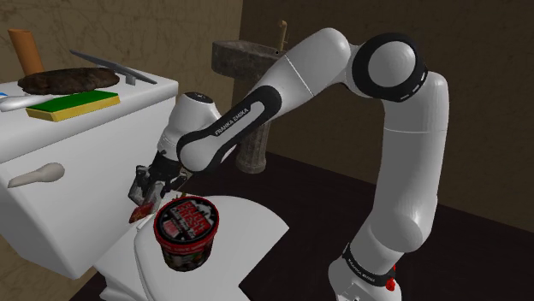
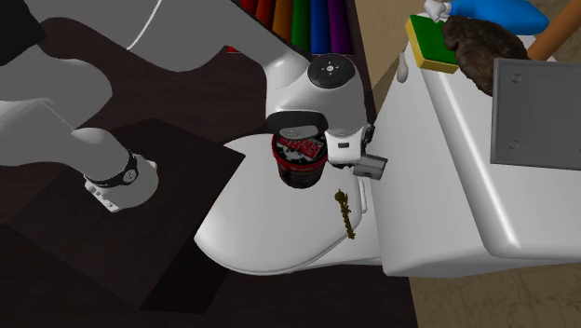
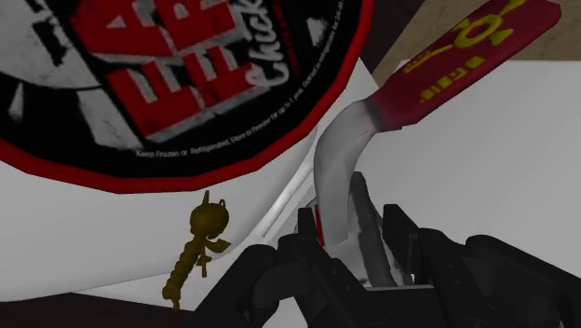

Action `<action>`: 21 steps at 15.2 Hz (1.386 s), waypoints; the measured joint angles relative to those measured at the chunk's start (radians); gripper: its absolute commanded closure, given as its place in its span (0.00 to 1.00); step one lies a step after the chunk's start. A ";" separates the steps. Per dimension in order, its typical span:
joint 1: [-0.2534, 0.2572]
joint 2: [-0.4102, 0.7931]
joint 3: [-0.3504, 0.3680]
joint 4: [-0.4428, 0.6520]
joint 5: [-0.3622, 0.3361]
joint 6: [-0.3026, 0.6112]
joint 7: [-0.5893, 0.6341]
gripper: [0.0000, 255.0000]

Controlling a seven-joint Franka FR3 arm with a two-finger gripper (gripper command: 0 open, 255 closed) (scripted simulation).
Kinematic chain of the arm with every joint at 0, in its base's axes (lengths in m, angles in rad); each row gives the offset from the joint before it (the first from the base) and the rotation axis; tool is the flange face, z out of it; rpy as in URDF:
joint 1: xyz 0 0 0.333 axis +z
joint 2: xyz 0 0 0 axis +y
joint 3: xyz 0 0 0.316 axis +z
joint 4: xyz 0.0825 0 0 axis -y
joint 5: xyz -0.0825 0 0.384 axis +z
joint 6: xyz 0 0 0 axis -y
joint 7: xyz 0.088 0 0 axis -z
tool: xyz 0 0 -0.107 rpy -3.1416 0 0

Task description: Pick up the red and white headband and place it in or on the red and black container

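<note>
Red and white headband [image 3: 340,163] is clamped between the two black fingers of the gripper [image 3: 349,219]. Its white band runs out from the jaws to a red end with yellow markings. It hangs just beside the red and black container [image 1: 188,229], on the shoulder view's left of it. The container stands upright on a closed white toilet lid [image 1: 252,224]. A small golden trinket [image 3: 197,244] lies on the lid near the container.

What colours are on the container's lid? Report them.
Container lid: black, red-rimmed, red-and-white lettering; wrist view.
</note>
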 measured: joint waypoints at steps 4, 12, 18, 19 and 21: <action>-0.022 -0.042 0.026 0.006 0.028 -0.046 -0.014 1.00; -0.053 -0.114 0.062 0.032 0.079 -0.137 -0.037 1.00; -0.072 -0.170 0.083 0.056 0.119 -0.210 -0.053 1.00; -0.074 -0.179 0.086 0.063 0.125 -0.225 -0.055 1.00; -0.078 -0.194 0.090 0.074 0.135 -0.249 -0.058 1.00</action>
